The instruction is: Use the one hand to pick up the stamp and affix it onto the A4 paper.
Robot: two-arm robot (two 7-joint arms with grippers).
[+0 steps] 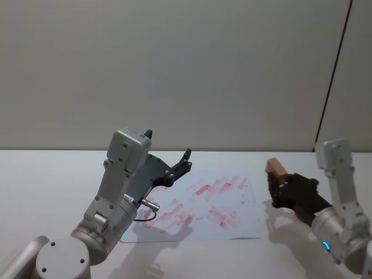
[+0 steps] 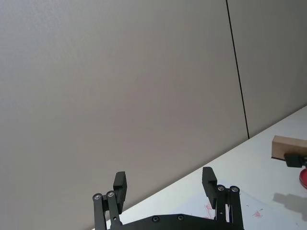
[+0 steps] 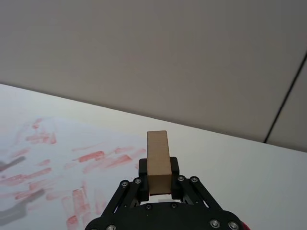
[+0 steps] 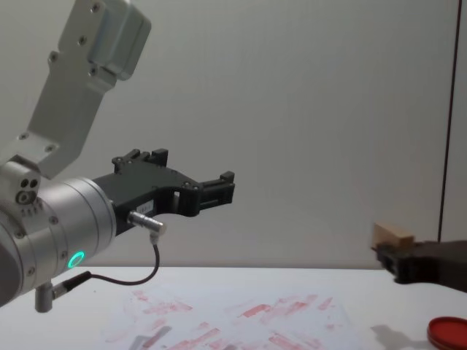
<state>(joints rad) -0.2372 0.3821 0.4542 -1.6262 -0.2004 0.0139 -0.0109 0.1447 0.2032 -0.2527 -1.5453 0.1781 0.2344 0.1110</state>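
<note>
The stamp [image 1: 276,168], a small light-brown wooden block, is held in the air just past the right edge of the A4 paper [image 1: 203,206]. My right gripper [image 1: 278,181] is shut on its lower half. In the right wrist view the stamp [image 3: 157,148] stands up between the black fingers [image 3: 143,167], with the red-smudged paper [image 3: 72,158] beyond it. The chest view shows the stamp [image 4: 390,235] well above the table. My left gripper [image 1: 185,160] hangs open over the paper's left part, holding nothing; its spread fingertips [image 2: 120,181] show in the left wrist view.
A round red ink pad [image 4: 449,329] lies on the white table below and to the right of the right gripper. A plain grey wall rises behind the table. The bulky silver left arm [image 1: 116,192] covers the paper's left corner.
</note>
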